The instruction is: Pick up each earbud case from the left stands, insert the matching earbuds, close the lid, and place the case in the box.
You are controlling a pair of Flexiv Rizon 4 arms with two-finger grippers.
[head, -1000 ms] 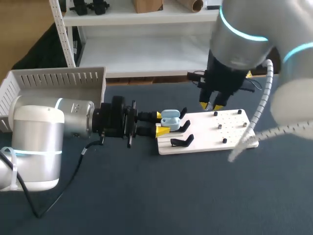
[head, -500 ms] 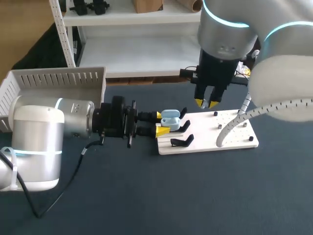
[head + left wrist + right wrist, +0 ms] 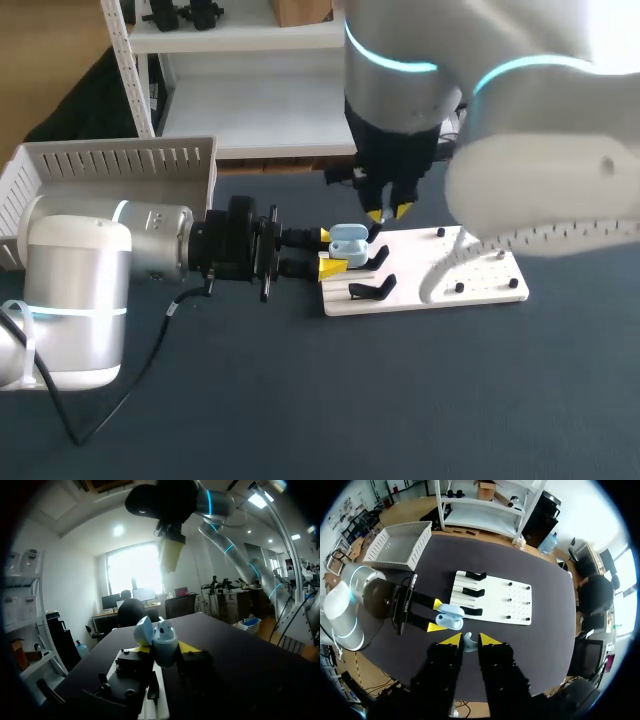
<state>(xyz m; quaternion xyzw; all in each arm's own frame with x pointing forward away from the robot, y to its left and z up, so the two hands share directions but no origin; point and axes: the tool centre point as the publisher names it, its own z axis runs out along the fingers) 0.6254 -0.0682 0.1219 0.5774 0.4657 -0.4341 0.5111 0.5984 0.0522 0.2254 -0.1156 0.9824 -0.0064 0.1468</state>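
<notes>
A light blue earbud case is held over the left end of the white board, with my left gripper shut on it from the side. In the left wrist view the case sits between the yellow tips with its lid raised. My right gripper hangs just above and behind the case, pointing down. In the right wrist view it is shut on a small pale earbud, with the case and the left gripper below it.
Black stands line the board's left part and small pegs dot its right part. A white slatted box stands at the table's back left. The dark tabletop lies in front of the board.
My right arm has swung left from above the board's peg area to just over the case. The left arm and the case have stayed still.
</notes>
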